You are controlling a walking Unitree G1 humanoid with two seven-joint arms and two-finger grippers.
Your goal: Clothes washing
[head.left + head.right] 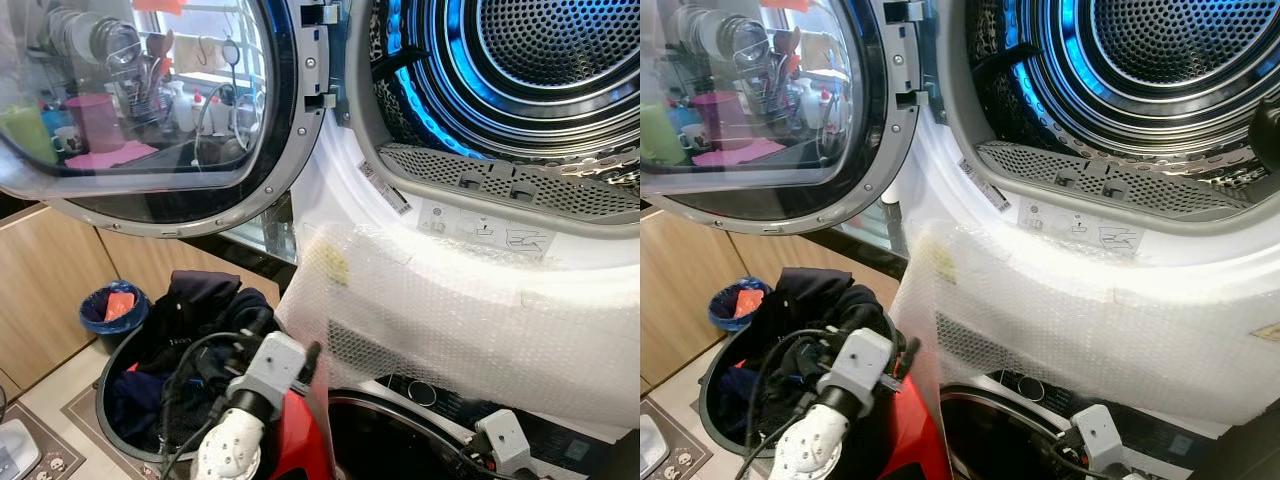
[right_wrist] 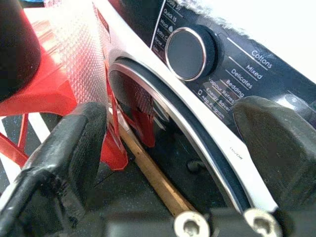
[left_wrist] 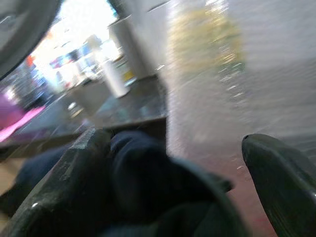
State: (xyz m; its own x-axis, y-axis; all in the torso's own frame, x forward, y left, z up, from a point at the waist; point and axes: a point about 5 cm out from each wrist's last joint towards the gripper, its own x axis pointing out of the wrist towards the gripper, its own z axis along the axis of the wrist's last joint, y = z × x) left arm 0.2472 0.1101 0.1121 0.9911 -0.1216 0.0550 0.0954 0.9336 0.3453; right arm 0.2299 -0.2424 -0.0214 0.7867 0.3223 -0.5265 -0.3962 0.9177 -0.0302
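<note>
The left gripper (image 3: 173, 187) had its two black fingers spread wide, with nothing gripped between them; the dark navy clothing (image 3: 143, 182) lay in the basket, clear of the right-hand finger, but whether the left-hand pad actually touched the cloth could not be told from the blurred left wrist view. From the head camera, that arm reached down over a round dark laundry basket (image 1: 112, 400) heaped with the same dark clothes (image 1: 205, 300), the basket standing on a red plastic stool (image 1: 298, 445).

The right gripper (image 2: 177, 148) was also spread and held nothing. It hung low beside the lower washing machine, its fingers framing the black control panel with a round silver-rimmed dial (image 2: 190, 52) and the curved chrome rim of that machine's door (image 2: 173, 118).

Above, the upper machine's round glass door (image 1: 140, 100) stood swung open to the robot's left, and the perforated steel drum (image 1: 540, 50), lit blue, looked empty. A sheet of clear bubble wrap (image 1: 470, 320) was draped over the white front below the opening. A small blue bin (image 1: 113, 310) sat on the floor by the wooden cabinets.

The step in hand appeared to be picking a garment from the basket. Next, the left fingers would need to close firmly on the cloth, then lift it up and across into the drum, clearing the bubble wrap.
</note>
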